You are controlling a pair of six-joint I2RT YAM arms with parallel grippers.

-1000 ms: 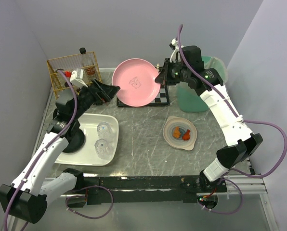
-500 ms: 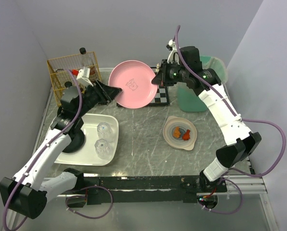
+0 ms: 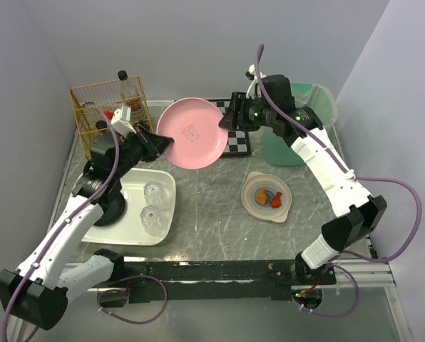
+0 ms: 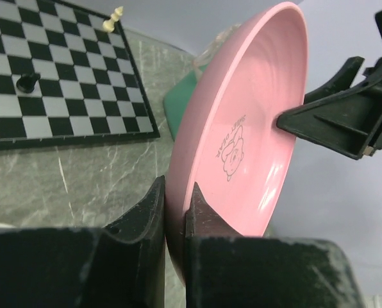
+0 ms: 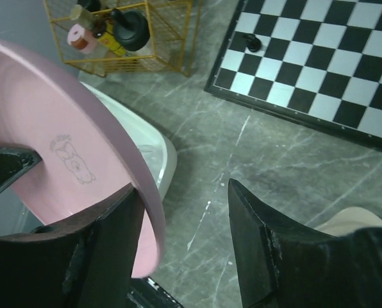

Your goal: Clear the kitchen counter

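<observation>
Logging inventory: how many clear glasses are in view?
2, both in the white tub: the far glass and the near glass, by its right wall. The left arm may hide more.

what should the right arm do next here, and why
Probably ease the right fingers straight back off the pink plate: they stand apart around its rim, while the left fingers are clamped on the opposite edge, so the left arm seems to carry it alone.
</observation>
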